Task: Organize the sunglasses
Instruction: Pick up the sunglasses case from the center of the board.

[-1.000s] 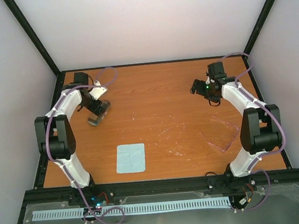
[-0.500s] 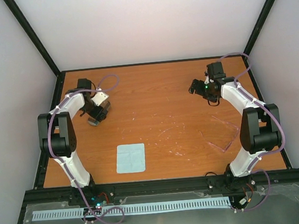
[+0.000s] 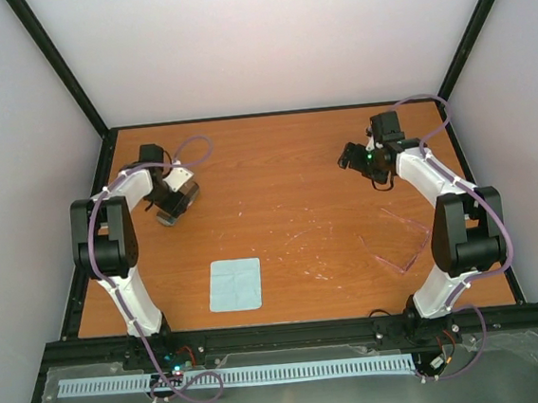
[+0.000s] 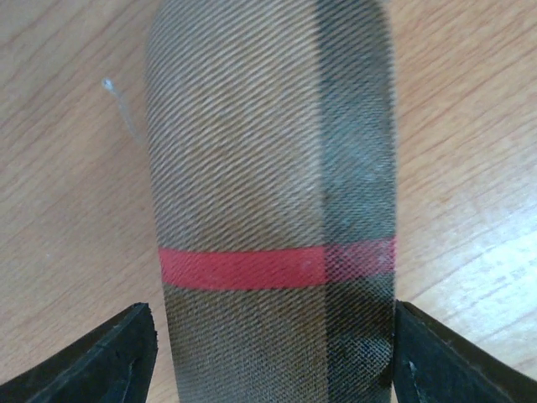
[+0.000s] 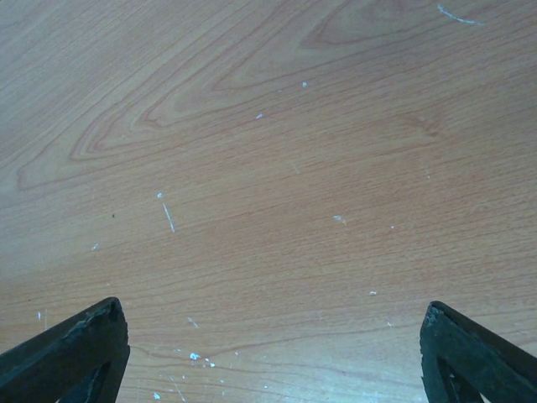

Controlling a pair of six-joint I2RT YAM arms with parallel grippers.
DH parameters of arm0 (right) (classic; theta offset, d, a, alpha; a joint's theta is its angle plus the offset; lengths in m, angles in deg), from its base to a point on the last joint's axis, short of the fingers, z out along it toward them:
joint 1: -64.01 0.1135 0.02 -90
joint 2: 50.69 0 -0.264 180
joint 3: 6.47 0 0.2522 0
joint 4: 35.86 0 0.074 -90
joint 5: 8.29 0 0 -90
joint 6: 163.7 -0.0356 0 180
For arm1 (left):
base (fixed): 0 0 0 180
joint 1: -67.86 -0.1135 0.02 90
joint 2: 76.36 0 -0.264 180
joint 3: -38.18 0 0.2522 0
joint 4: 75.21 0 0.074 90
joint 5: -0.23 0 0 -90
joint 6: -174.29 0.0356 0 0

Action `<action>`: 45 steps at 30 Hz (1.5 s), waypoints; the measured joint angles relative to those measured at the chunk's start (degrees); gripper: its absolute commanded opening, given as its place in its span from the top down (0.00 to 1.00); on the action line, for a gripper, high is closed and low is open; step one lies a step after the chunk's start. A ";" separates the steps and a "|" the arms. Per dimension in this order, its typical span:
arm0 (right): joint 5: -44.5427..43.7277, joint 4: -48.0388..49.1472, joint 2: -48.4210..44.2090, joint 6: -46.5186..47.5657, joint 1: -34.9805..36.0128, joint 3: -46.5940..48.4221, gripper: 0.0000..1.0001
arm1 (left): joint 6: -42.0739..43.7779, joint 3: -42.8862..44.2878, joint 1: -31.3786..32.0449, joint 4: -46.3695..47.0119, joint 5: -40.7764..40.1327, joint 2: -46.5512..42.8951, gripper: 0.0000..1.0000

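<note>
White walls [image 3: 272,39] and a black frame box in an orange-brown wood table [image 3: 276,177], lightly scratched.

Left gripper [image 3: 169,207] sits toward the far-left corner, low over the case [image 3: 166,217]. In the left wrist view, the case [image 4: 268,168] is grey-tan woven fabric with a red band across it and nearly fills the gap between the two black fingers [image 4: 117,353]. The fingers are closing on its two long sides, but the left gripper [image 4: 273,306] is not holding the case yet. The right side of the case looks darker. The case is resting on the wood.

Right gripper [image 3: 348,156] is toward the far-right corner, above the table. In the right wrist view, its fingers [image 5: 75,344] are spread wide at the lower corners. Only bare wood with white flecks shows between them, so the right gripper [image 5: 270,306] is holding nothing.

Sunglasses [image 3: 397,242] lie flat close to the right edge, about halfway between the far and near edges and just beside the right arm's elbow. They are thin, pinkish and see-through with a faint outline, and they are well apart from both grippers.

Pale blue square cloth [image 3: 234,284] lies flat near the near edge, left of the middle, touching nothing.
</note>
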 measured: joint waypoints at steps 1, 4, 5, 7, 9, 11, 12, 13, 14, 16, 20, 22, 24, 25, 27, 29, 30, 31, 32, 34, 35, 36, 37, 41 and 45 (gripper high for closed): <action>0.11 0.07 0.02 -0.02 0.07 0.02 0.08 | 0.00 -0.20 -0.22 0.26 -0.15 0.00 0.25; 0.28 0.22 0.26 -0.02 0.20 0.11 0.08 | 0.07 -0.85 -1.05 0.74 -0.46 0.02 0.25; 0.33 0.26 0.37 -0.02 0.20 0.15 0.08 | 0.07 -1.01 -1.27 0.83 -0.48 0.09 0.25; 0.33 0.26 0.50 -0.02 0.20 0.15 0.10 | 0.09 -1.18 -1.66 1.07 -0.50 0.31 0.31; 0.35 0.28 0.52 -0.04 0.24 0.15 0.13 | 0.15 -1.20 -1.99 1.55 -0.50 0.52 0.39; 0.46 0.28 0.52 -0.22 0.33 0.24 0.14 | 0.26 -1.18 -2.12 1.79 -0.46 0.50 0.46; 0.52 0.35 0.52 -0.24 0.39 0.24 0.15 | 0.28 -1.14 -2.16 1.81 -0.44 0.50 0.49; 0.57 0.42 0.52 -0.26 0.48 0.26 0.16 | 0.37 -0.98 -2.19 1.73 -0.24 0.50 0.52; 0.63 0.44 0.52 -0.26 0.52 0.26 0.16 | 0.42 -0.87 -2.21 1.64 0.20 0.52 0.54; 1.03 0.48 0.52 -0.31 0.63 0.26 0.17 | 0.44 -0.09 -2.32 0.59 1.70 0.74 0.58; 3.69 2.56 0.52 -0.15 1.05 0.24 0.16 | 0.17 4.83 -2.54 -5.38 10.73 1.86 0.62; 6.08 5.09 0.50 -0.20 1.46 0.13 0.14 | -0.02 8.94 -2.71 -8.96 17.84 2.56 0.64; 9.53 9.25 0.26 -0.48 2.01 -0.50 0.13 | 0.09 13.38 -2.71 -12.50 25.44 3.37 0.65; 11.72 12.02 0.00 -0.94 2.21 -1.18 0.13 | 0.20 16.37 -2.71 -14.69 30.16 4.00 0.65; 15.65 18.97 -0.83 -2.73 2.64 -3.32 0.13 | 0.57 21.99 -2.58 -18.47 39.10 5.62 0.65; 18.21 27.19 -2.19 -4.76 3.26 -6.67 0.07 | 1.11 27.41 -2.25 -21.99 48.15 7.63 0.67; 18.86 31.78 -3.15 -5.31 3.89 -8.87 0.05 | 1.44 29.46 -2.03 -23.58 52.24 8.61 0.68; 19.10 36.09 -4.20 -5.51 4.94 -10.99 0.03 | 1.92 31.45 -1.75 -25.49 56.43 9.70 0.69; 19.37 39.45 -4.90 -5.51 6.27 -12.48 0.01 | 2.32 32.79 -1.44 -26.86 59.93 10.67 0.69; 20.09 45.27 -5.35 -4.81 9.73 -13.94 0.00 | 2.86 34.36 -0.48 -29.64 68.35 12.70 0.70; 20.48 48.15 -5.35 -4.22 11.61 -14.29 0.00 | 2.91 34.38 -0.02 -30.64 71.06 13.31 0.70; 20.87 51.12 -5.35 -3.34 13.53 -14.73 0.00 | 3.02 34.38 0.57 -31.74 73.79 13.99 0.70; 21.24 54.95 -5.38 -2.38 15.63 -15.47 0.00 | 3.23 34.32 1.20 -32.54 75.89 14.51 0.70; 21.92 66.29 -4.92 0.33 21.38 -18.16 0.00 | 4.66 33.22 3.04 -34.56 81.66 14.40 0.70; 21.07 73.75 -2.49 3.82 24.55 -18.32 0.00 | 5.09 32.70 4.02 -35.32 84.21 12.68 0.70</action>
